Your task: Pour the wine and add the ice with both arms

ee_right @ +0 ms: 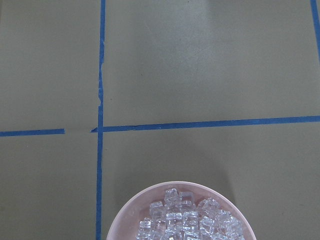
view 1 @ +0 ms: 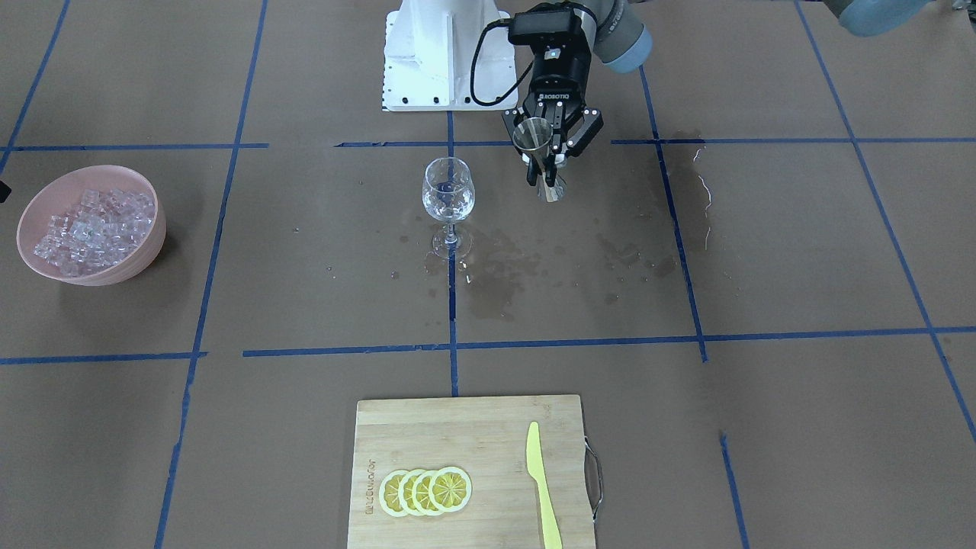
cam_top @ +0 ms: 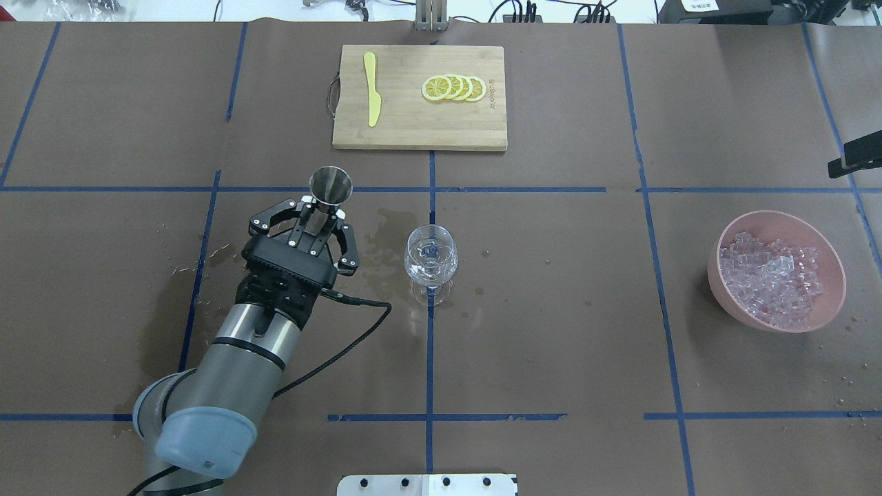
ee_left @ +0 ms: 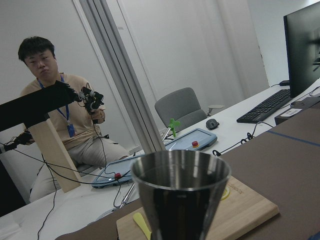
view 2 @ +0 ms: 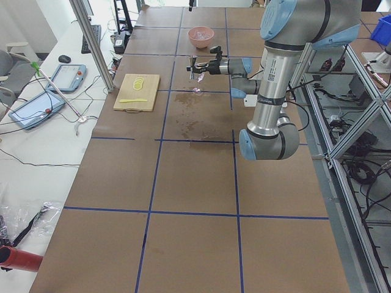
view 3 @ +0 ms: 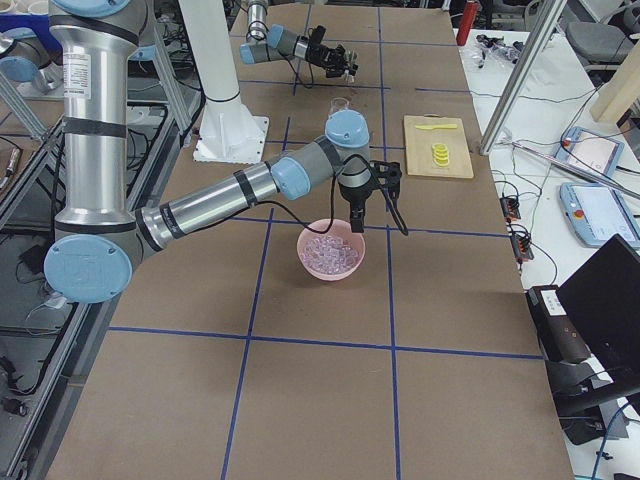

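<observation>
Brushed-steel conical measuring cup point(ee_left: 180, 195) fills the left wrist camera's foreground, mouth up and roughly upright, its dark interior hiding whether anything is in it. Left gripper point(cam_top: 319, 218) has its fingers closed on the cup's narrow waist, holding it above the wet-stained brown paper table cover point(cam_top: 551, 358). Just to the robot's right of the cup stands the clear stemmed wine glass point(cam_top: 431, 253), upright on its foot, near but not touching. A pour would likely mean tipping the cup's rim that way, over the bowl of the glass. Well apart, toward the table's right end, the pink plastic bowl point(cam_top: 782, 216) is heaped with small clear ice cubes point(cam_top: 775, 279). Right gripper point(view 3: 358, 212) hangs over that bowl, seen only from the side, so how its fingers stand cannot be told. By position, the left arm is nearer the glass, the right arm nearer the ice.
</observation>
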Robot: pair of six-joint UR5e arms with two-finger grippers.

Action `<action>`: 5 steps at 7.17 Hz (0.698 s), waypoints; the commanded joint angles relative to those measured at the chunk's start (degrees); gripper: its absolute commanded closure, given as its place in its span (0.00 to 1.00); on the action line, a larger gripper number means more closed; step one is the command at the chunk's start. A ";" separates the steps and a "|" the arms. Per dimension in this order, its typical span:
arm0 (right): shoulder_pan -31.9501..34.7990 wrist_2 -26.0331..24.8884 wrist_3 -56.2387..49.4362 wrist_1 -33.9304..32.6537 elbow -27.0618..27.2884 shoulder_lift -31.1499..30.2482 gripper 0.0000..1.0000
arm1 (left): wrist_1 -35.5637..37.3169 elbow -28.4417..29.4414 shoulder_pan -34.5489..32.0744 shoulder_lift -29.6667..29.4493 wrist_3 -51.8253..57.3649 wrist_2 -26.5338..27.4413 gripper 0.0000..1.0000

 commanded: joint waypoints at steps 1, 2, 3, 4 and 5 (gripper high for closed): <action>-0.23 0.00 0.01 0.00 0.03 0.00 0.00 | -9.75 -0.55 -1.95 8.32 -0.15 -4.04 1.00; -0.49 -0.26 0.01 0.00 0.03 0.00 0.00 | -12.14 -3.51 -2.65 15.32 -0.07 -4.40 1.00; -1.37 -0.70 0.19 -0.09 0.03 -0.17 0.00 | -12.25 -7.11 -4.22 21.40 -0.07 -7.19 1.00; -2.51 -1.40 0.80 0.00 0.12 -1.05 0.00 | -12.25 -9.75 -6.15 24.33 -0.15 -10.26 1.00; -4.08 -3.49 1.15 1.31 0.38 -2.10 0.00 | -12.60 -10.74 -8.44 26.71 -0.94 -12.82 1.00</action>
